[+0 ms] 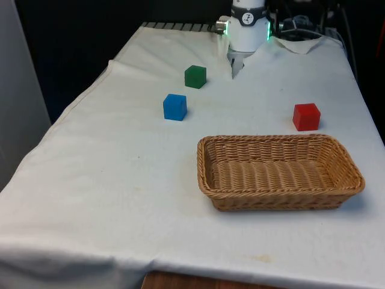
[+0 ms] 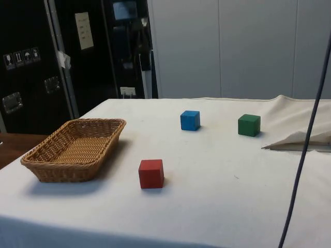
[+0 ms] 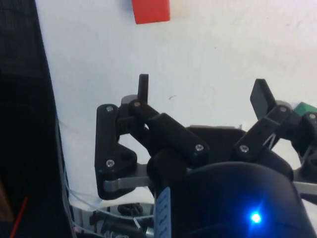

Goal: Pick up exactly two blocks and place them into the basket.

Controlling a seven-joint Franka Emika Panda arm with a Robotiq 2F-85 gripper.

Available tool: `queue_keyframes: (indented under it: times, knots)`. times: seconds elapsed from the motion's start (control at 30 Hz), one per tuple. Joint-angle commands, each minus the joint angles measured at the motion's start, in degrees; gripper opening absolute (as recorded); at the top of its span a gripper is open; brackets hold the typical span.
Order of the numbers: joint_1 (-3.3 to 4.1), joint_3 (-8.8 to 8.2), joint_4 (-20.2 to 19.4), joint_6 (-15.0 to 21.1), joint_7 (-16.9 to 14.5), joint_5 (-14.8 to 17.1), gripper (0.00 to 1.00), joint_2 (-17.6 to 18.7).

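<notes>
Across the white-clothed counter [image 1: 120, 198], the rectangular woven wicker basket [image 1: 280, 172] sits empty near the front edge. Beyond it rest a red cube block [image 1: 306, 116], a blue cube block [image 1: 174, 107] and a green cube block [image 1: 195, 76], all apart. At the far edge, the black two-finger hand [image 3: 203, 94] hovers, fingers spread wide, gripping nothing.

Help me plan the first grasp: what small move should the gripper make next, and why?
Probably move the open gripper toward the red block and lower over it. All three blocks, the blue block and red block included, sit on the cloth, the basket holds none, and red looks nearest the gripper.
</notes>
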Motion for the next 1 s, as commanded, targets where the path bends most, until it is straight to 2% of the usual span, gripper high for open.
queue_keyframes:
  times: [0.0,0.2,0.23,0.27,0.47,0.5,0.53,0.6,0.73,0.77,0.8,0.97]
  knots:
    - [0.29,0.4,-1.1,1.7,0.9,-0.2,1.0,-0.2]
    - [0.29,2.75,-4.2,6.1,2.9,-0.1,1.0,0.3]
    - [0.0,2.75,-4.1,5.3,2.3,0.0,1.0,0.1]
    - [0.29,3.04,-4.5,6.6,3.1,-0.1,1.0,0.5]
    - [0.29,5.33,-6.1,10.9,5.0,-0.1,1.0,2.8]
    - [0.06,5.1,-5.8,9.7,4.3,0.0,1.0,2.2]
    - [0.29,5.61,-6.1,11.4,5.2,-0.1,1.0,3.2]
    - [0.23,6.42,-6.2,13.0,5.8,-0.2,1.0,4.6]
    - [0.11,6.99,-6.1,15.0,5.9,-0.2,1.0,6.6]
    - [0.06,6.99,-6.0,14.0,5.6,0.0,1.0,6.2]
    - [0.11,7.1,-6.1,15.8,5.7,-0.2,1.0,7.3]
    - [-0.06,7.05,-6.8,17.2,5.0,-0.1,1.0,8.2]
